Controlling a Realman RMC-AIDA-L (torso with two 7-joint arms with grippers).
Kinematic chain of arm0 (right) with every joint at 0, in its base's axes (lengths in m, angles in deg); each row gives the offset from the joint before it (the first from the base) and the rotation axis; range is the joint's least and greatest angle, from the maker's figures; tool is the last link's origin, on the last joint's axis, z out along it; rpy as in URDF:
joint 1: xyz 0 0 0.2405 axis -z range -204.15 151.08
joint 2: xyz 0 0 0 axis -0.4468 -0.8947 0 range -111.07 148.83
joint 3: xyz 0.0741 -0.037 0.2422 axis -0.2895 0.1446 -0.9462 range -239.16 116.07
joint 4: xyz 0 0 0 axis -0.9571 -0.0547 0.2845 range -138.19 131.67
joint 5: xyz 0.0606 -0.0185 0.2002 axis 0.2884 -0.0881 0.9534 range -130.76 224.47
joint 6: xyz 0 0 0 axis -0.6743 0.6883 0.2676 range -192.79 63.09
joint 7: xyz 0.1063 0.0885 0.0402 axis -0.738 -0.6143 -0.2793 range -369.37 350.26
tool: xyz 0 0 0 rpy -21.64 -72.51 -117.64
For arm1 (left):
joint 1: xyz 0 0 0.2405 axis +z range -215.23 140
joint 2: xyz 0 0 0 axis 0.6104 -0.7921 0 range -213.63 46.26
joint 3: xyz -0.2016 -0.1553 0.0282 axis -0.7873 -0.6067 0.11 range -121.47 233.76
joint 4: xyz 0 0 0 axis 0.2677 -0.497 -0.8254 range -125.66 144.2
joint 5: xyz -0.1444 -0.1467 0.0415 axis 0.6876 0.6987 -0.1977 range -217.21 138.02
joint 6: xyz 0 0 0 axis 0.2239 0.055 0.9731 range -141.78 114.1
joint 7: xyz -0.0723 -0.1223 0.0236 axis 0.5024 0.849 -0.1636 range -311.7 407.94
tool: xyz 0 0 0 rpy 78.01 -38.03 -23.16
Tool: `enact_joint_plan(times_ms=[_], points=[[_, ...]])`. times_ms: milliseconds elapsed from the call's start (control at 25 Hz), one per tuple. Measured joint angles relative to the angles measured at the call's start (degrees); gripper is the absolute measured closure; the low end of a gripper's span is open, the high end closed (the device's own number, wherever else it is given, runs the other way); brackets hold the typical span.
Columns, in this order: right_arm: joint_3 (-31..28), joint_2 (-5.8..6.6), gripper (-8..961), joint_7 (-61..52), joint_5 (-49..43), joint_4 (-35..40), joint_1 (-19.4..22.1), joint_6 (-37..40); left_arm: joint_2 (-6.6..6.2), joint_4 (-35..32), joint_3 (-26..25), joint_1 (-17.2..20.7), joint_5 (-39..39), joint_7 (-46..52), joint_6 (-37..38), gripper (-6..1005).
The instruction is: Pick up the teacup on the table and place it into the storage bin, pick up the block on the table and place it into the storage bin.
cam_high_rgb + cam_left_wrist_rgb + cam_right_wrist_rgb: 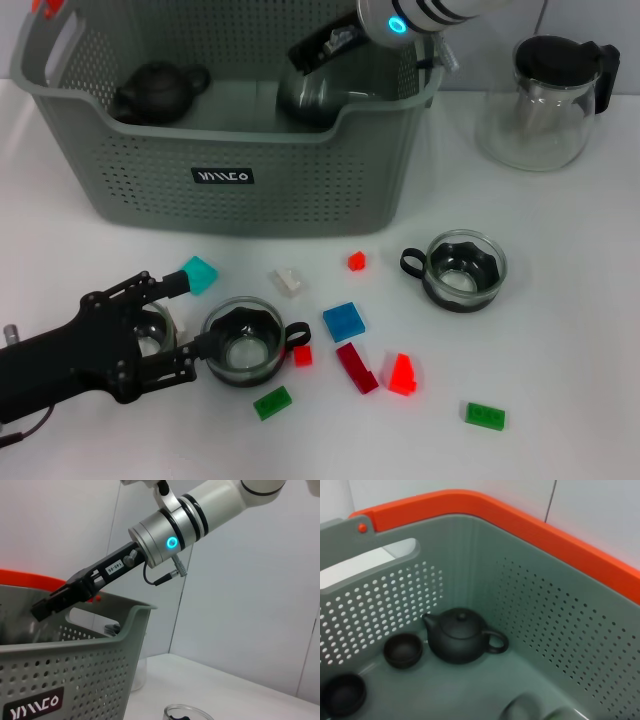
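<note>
The storage bin (240, 190) stands on the white desk (560, 330) at about eleven o'clock in the head view; it already holds a dark teapot (155, 92), and the right wrist view shows two small dark cups (403, 650) beside the teapot on the bin floor; the right gripper (325, 45) reaches down over the bin's far right corner, above a rounded grey object (315, 95) inside, and I cannot tell whether its fingers are released or clenched.

The left gripper (180, 325) hovers above the desk at eight o'clock, its fingers spread and released; one finger tip appears by a teal block (200, 274), the other over the rim of a glass teacup (243, 342) with a black base and handle; a second such teacup (463, 270) stands apart at four o'clock from the bin.

Blocks are scattered between the two teacups: a white one (287, 281), a small red one (356, 261), a blue square (343, 321), a dark red bar (356, 367), a bright red piece (402, 374), a tiny red one (302, 354) touching the near teacup's handle, and two green ones (272, 402) (484, 414) toward six o'clock.

A glass pitcher (545, 105) with a black lid stands at two o'clock, well apart from the bin.
</note>
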Motion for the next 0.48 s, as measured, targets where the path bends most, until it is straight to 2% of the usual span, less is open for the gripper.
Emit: enact_joint_plan(times_ms=[120,240,320,400,440,480], points=[[-0.28,0.02,727,0.00,0.06,0.68,0.26,-0.09,0.00,0.00,-0.17,0.04,0.03,0.00,0.13,138],[-0.67,-0.07,606,0.14,1.01,6.32,3.78,-0.22,0.00,0.00,-0.24,0.18,0.20,0.00,0.20,138],[-0.75,-0.26,525,1.39,4.52,14.28,8.74,0.11,-0.01,0.00,-0.28,0.27,0.21,0.00,0.20,138],[-0.43,-0.30,444,6.27,12.93,24.73,16.22,0.97,0.00,0.00,-0.29,0.33,0.21,0.00,0.20,138],[-0.35,-0.24,443,10.34,18.68,29.37,20.50,2.06,-0.01,-0.01,-0.34,0.39,0.24,0.00,0.23,138],[-0.87,0.02,442,21.63,33.66,34.99,27.93,6.07,0.00,0.00,-0.34,0.40,0.28,0.00,0.24,138]])
